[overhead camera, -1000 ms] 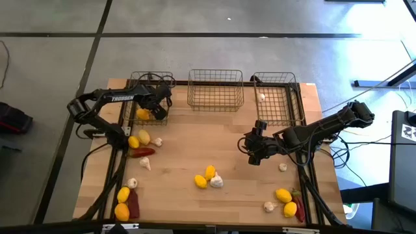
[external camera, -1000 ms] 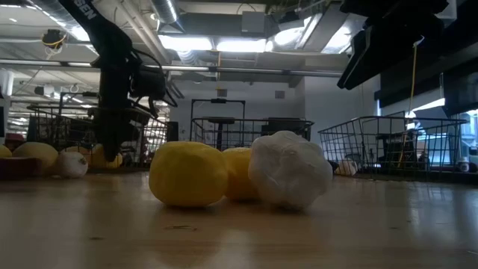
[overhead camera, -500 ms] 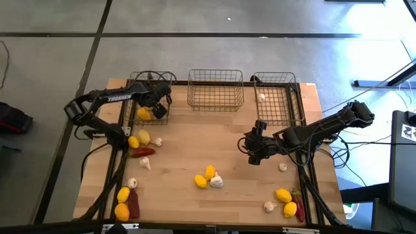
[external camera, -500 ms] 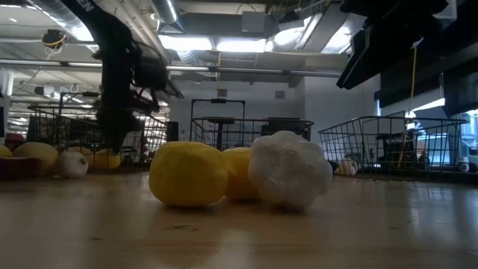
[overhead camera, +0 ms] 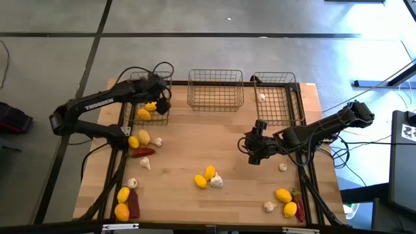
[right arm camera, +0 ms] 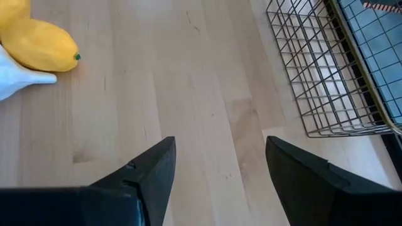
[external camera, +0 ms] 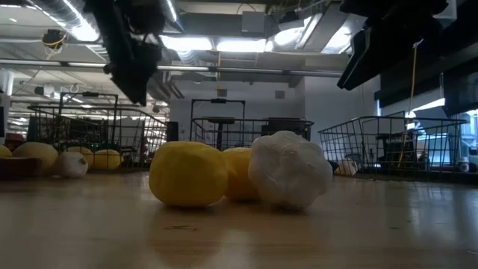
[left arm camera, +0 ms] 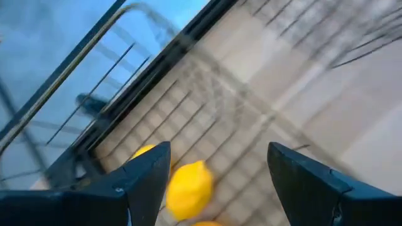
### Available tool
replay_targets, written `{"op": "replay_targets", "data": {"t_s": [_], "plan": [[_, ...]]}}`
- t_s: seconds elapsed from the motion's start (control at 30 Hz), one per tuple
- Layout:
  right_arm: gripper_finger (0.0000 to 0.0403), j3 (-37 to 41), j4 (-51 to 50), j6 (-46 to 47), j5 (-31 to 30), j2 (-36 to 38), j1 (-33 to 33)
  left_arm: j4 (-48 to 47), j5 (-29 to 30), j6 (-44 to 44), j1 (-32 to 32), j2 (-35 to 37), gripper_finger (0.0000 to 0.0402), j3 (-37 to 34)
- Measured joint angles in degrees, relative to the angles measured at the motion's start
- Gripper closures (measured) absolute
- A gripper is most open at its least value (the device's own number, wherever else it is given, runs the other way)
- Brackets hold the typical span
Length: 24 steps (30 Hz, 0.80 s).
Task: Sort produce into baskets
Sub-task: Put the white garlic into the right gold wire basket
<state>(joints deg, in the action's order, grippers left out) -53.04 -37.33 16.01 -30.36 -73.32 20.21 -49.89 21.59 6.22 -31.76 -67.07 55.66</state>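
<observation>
- The wooden desk (overhead camera: 188, 149) carries everything, with three dark wire-mesh baskets in a row along its far edge.
- The left basket (overhead camera: 138, 120) holds three yellow lemons (overhead camera: 143, 114); the middle basket (overhead camera: 215, 89) shows only bare mesh; the right basket (overhead camera: 277, 97) holds one whitish garlic bulb (overhead camera: 262, 97).
- My left tool (overhead camera: 161, 104) hangs above the left basket's inner side, fingers spread wide and holding nothing; in the left wrist view a lemon (left arm camera: 188, 190) lies on the mesh floor between my fingertips.
- My right tool (overhead camera: 252, 156) hovers over bare desk in front of the right basket, fingers spread, gripping nothing.
- Near the desk's middle front, two lemons (overhead camera: 205, 177) touch a garlic bulb (overhead camera: 216, 182).
- On the left side, lemons (overhead camera: 138, 139), a slim dark red chili pepper (overhead camera: 143, 153) and garlic bulbs (overhead camera: 156, 142) lie loose; nearer the front corner sit two more lemons (overhead camera: 122, 203) beside another chili (overhead camera: 133, 205).
- By the right front corner, two lemons (overhead camera: 286, 201) and a garlic bulb (overhead camera: 268, 207) lie close together.
</observation>
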Motion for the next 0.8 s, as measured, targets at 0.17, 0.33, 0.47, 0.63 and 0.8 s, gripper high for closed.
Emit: {"op": "replay_targets", "data": {"t_s": [0.17,0.33,0.47,0.63,0.8], "plan": [[0.016,0.0,0.0,-1.3,0.0,0.0,0.0,0.0,-1.6,1.6,6.0,2.1,0.0139,0.7],[0.016,0.0,0.0,-1.4,0.0,0.0,0.0,3.0,-4.7,4.9,12.7,2.6,0.0139,0.7],[0.016,0.0,0.0,-1.3,0.0,0.0,0.0,6.7,-5.6,5.6,18.2,2.5,0.0139,0.7],[0.016,0.0,0.0,-1.3,0.0,0.0,0.0,9.6,-5.7,6.9,24.8,2.5,0.0139,0.7],[0.016,0.0,0.0,-2.2,0.0,0.0,0.0,9.9,-5.7,11.0,29.8,2.5,0.0139,0.5]]}}
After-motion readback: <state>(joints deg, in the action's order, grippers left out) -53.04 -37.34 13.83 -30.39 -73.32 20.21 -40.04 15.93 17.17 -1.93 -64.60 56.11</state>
